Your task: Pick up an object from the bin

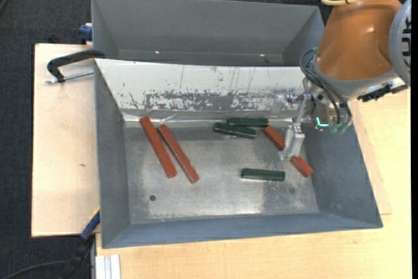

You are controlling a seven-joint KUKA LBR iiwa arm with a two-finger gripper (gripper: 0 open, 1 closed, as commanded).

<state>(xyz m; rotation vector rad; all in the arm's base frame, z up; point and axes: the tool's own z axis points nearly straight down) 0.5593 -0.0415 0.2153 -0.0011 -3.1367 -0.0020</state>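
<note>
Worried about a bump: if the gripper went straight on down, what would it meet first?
Likely the middle of a long red bar, whose two ends show on either side of the gripper, though depth is unclear.

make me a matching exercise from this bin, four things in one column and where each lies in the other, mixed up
Things
1. two long red bars
2. lone dark green bar
3. two dark green bars lying together
4. third long red bar

Places
a. at the foot of the back wall
b. by the right wall, beneath the gripper
c. left part of the floor
d. open floor, right of centre

Pairs: 1-c, 2-d, 3-a, 4-b
</note>
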